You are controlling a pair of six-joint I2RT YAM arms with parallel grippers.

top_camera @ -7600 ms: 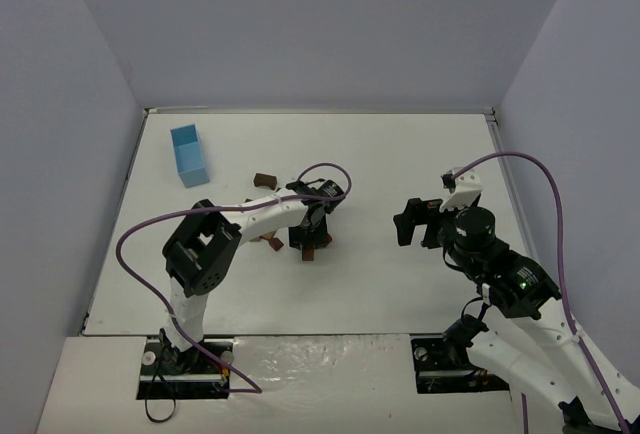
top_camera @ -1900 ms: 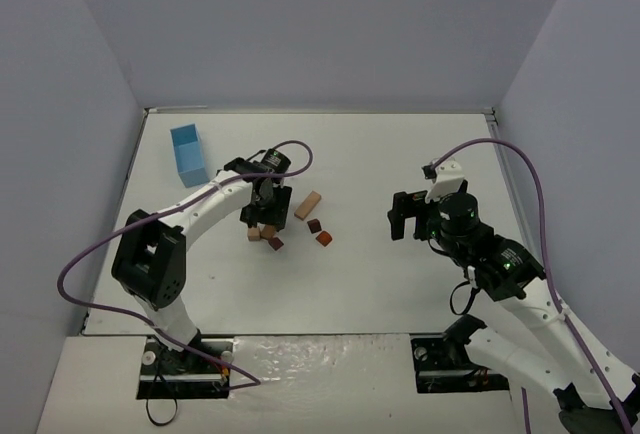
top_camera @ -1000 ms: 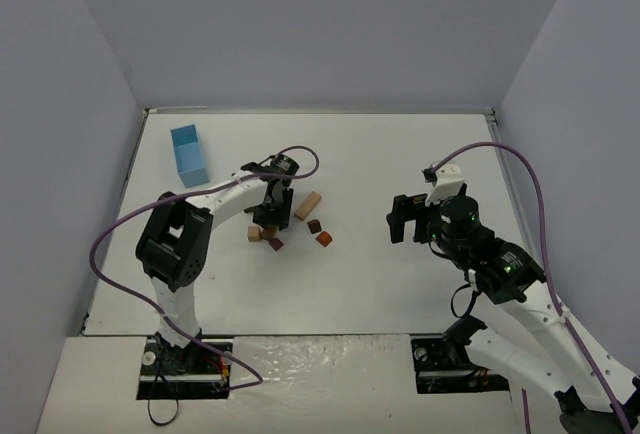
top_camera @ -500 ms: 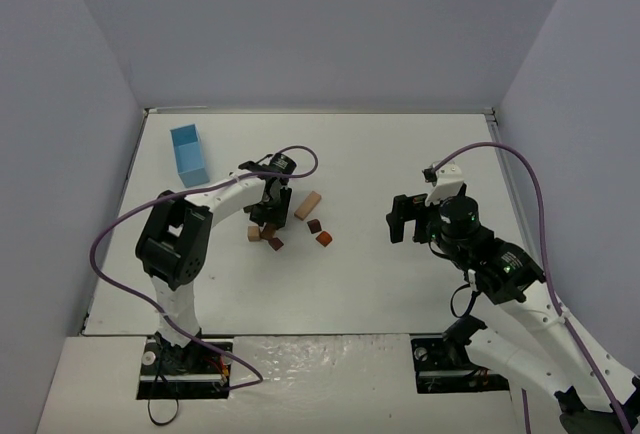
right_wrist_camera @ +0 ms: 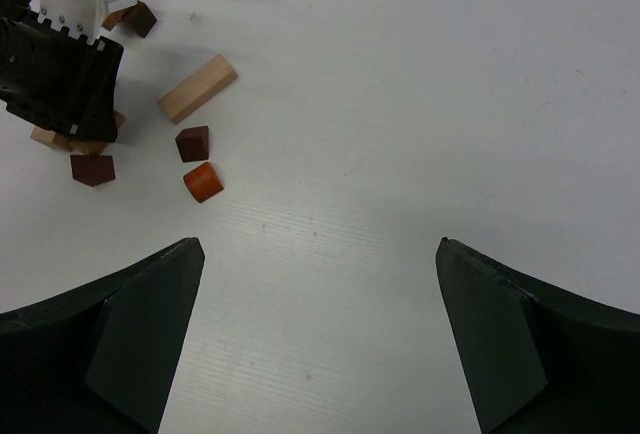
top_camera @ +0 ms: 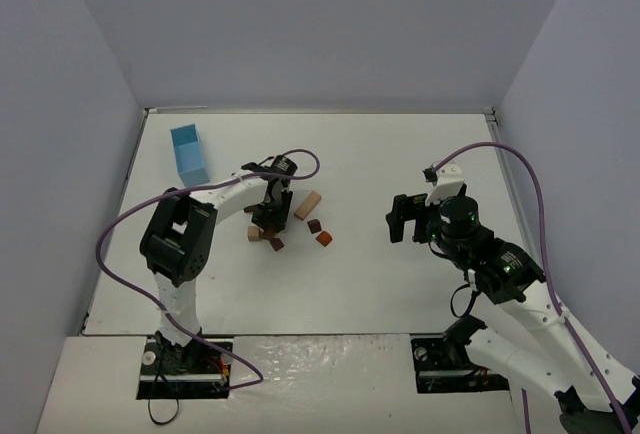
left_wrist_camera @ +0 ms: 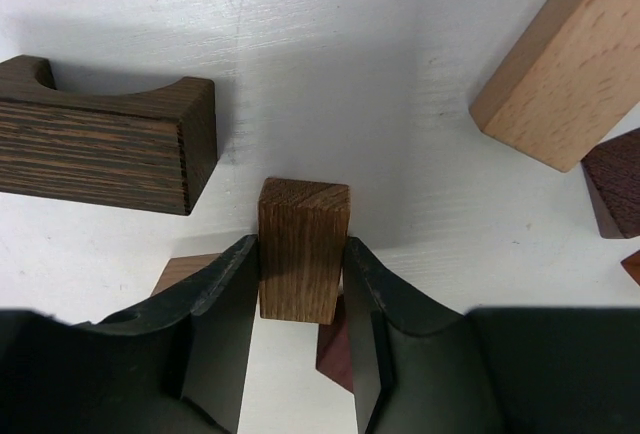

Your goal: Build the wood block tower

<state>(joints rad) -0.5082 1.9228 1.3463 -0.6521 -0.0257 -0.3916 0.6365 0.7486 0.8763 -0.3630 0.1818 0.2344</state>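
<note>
The left claw (left_wrist_camera: pixel 300 259) has slid over to the wood blocks (top_camera: pixel 308 205) and now squeezes a small brown block (left_wrist_camera: pixel 303 216) by its flat sides. It looks hard, light and smooth. It maybe sits on another block on the tabletop (left_wrist_camera: pixel 350 74). The right claw (right_wrist_camera: pixel 318 254) hangs wide apart

Brown block (left_wrist_camera: pixel 303 214): flanks covered by the fingers (left_wrist_camera: pixel 215 334) of the left gripper (left_wrist_camera: pixel 300 247); contact with anything underneath impossible to tell.
Tan piece (left_wrist_camera: pixel 185 272): only a corner showing, rest behind one finger.
Reddish-brown piece (left_wrist_camera: pixel 333 349): mostly hidden behind the other finger and the brown block.
Dark arched block (left_wrist_camera: pixel 100 144): cut off by the left edge.
Tan bar (left_wrist_camera: pixel 560 64): cut off by the top and right edges.
Dark wedge (left_wrist_camera: pixel 612 189): cut off by the right edge.
Wood blocks (top_camera: pixel 262 237) from above: partly under the left gripper, too small for shapes.
Right gripper (right_wrist_camera: pixel 318 246): fingers cut off by the bottom edge.
</note>
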